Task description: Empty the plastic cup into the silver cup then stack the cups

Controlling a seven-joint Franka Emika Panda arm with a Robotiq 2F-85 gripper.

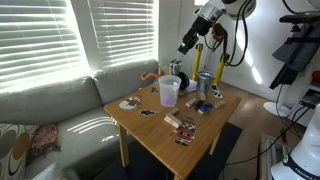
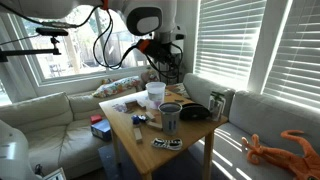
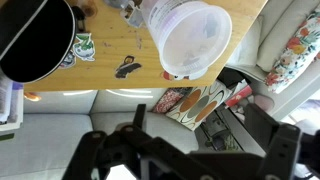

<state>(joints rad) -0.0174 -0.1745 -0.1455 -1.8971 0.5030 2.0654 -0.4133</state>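
Observation:
The plastic cup (image 1: 169,92) is a tall whitish translucent tumbler standing upright on the wooden table (image 1: 150,135). It shows in both exterior views (image 2: 155,93) and from above in the wrist view (image 3: 190,38), where its inside looks pale. The silver cup (image 2: 170,117) stands upright close by, nearer the table's edge, and also shows in an exterior view (image 1: 204,82). My gripper (image 1: 188,42) hangs high above the table, well clear of both cups, also seen in an exterior view (image 2: 160,50). In the wrist view its fingers (image 3: 190,160) are spread wide and hold nothing.
A black case (image 3: 40,40) (image 2: 192,112) sits on the table beside the cups. Small cards and bits (image 1: 183,128) lie scattered on the tabletop. A thin yellow post (image 1: 197,58) stands behind the table. A grey sofa (image 1: 60,110) flanks it, with an orange plush toy (image 2: 275,150).

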